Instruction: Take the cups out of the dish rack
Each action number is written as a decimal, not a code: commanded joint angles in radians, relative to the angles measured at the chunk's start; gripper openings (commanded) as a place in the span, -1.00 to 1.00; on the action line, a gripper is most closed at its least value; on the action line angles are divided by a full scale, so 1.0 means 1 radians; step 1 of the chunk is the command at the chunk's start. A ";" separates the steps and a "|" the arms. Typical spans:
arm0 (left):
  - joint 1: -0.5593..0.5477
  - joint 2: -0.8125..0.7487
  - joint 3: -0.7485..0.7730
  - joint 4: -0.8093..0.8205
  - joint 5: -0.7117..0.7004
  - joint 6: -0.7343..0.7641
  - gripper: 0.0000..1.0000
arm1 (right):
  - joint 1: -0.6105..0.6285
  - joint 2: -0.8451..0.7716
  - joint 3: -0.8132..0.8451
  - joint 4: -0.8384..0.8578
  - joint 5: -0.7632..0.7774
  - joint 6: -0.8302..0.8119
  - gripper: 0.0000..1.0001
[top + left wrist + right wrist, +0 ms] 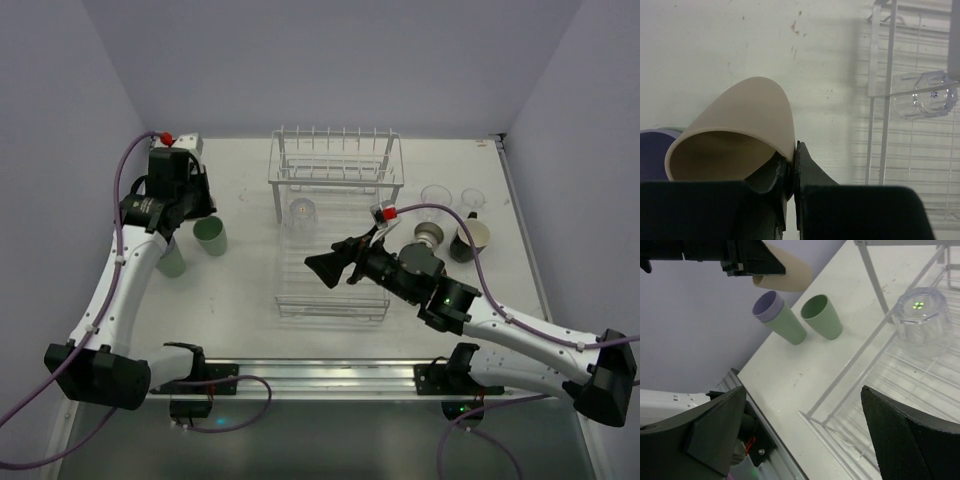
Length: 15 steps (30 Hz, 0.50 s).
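The white wire dish rack (335,175) stands mid-table. One clear cup (302,212) sits upside down in its basket; it also shows in the right wrist view (920,320) and the left wrist view (922,95). My left gripper (794,150) is shut on the rim of a tan cup (735,135), held above the table left of the rack (887,90). From above, my left gripper (175,222) hides that cup. My right gripper (325,268) is open and empty over the rack.
Left of the rack stand a green cup (210,236) and a pale green cup with a lavender one nested in it (170,258). Right of the rack stand two clear cups (436,197) and a dark cup (470,240) beside another.
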 commanded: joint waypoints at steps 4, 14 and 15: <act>0.003 0.057 0.109 -0.106 -0.053 0.097 -1.00 | -0.001 -0.074 -0.003 -0.138 0.104 -0.137 0.98; 0.002 0.137 0.083 -0.090 -0.044 0.106 -1.00 | -0.001 -0.043 -0.009 -0.138 0.103 -0.152 0.98; 0.002 0.138 0.067 -0.085 -0.044 0.106 -1.00 | -0.001 -0.040 -0.009 -0.136 0.103 -0.157 0.98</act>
